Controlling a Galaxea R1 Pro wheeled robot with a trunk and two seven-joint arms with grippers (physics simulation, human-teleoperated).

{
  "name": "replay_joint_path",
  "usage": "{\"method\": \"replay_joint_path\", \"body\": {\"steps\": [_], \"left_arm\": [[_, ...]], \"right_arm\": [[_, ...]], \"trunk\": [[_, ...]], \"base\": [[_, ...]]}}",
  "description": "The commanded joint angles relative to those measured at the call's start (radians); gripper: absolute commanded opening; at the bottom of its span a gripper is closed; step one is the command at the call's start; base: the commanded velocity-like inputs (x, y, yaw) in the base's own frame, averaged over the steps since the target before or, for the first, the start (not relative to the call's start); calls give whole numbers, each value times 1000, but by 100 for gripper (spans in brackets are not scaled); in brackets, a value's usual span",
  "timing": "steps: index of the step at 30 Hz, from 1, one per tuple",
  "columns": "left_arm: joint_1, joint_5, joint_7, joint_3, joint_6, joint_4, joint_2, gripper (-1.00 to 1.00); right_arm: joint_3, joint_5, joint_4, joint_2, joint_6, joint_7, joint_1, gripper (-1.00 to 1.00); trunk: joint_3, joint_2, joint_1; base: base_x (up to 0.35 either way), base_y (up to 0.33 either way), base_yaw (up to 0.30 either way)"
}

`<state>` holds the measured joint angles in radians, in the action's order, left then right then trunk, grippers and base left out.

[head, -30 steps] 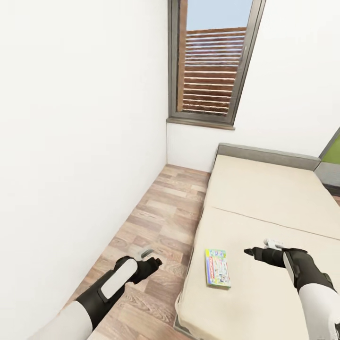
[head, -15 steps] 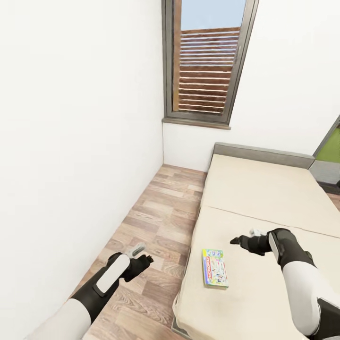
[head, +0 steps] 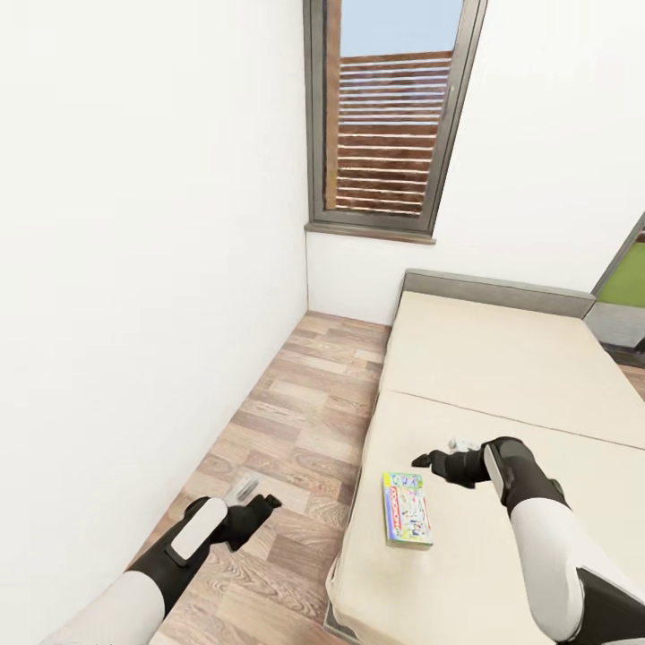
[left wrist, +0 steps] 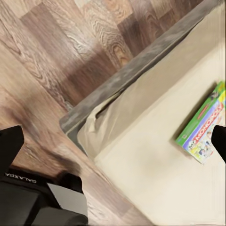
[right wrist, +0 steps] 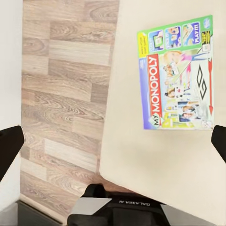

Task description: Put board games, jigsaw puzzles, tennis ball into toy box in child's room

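A green-white "My Monopoly" board game (head: 408, 509) (right wrist: 176, 75) (left wrist: 202, 125) lies flat on the beige bed (head: 502, 376), near the edge that faces the floor. My right gripper (head: 419, 462) hangs open above the mattress, just beyond the box and a little to its right, touching nothing. Over the wood floor beside the bed, my left gripper (head: 267, 503) is open and empty. The table, toy box, jigsaw puzzles and tennis ball are out of view.
A white wall (head: 134, 269) runs close along my left. Between it and the bed lies a narrow strip of wood floor (head: 305, 403). A tall dark-framed window (head: 385, 125) fills the far corner. The bed's grey frame (left wrist: 122, 80) rims the mattress.
My right gripper has moved left over the bed, closer to the board game. The left arm has pulled back and lower over the floor. The camera has shifted slightly.
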<state>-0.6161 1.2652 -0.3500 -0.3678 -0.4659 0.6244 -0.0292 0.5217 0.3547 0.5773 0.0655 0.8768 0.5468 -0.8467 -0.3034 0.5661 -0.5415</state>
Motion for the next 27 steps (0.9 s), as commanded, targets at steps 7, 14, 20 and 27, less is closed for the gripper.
{"method": "replay_joint_path", "body": {"steps": [7,14,20,27], "left_arm": [[-70,0,128,-9,-2,-42,-4,100],[-161,-49,214,-15,2,-98,3,100],[-163,-102,233,-16,6,-110,11,100],[-158,-116,236,-17,8,-123,15,100]], "right_arm": [[37,-50,-39,-1,-75,-4,-9,100],[180,-128,-55,1,-182,-210,-24,100],[299,-190,-132,-3,-245,-370,-30,100],[279,-191,-152,1,-281,-402,-29,100]], "trunk": [[-24,51,-27],[-46,100,-54],[-64,142,-77],[-86,191,-104]], "base": [[0,0,0],[0,0,0],[0,0,0],[0,0,0]]}}
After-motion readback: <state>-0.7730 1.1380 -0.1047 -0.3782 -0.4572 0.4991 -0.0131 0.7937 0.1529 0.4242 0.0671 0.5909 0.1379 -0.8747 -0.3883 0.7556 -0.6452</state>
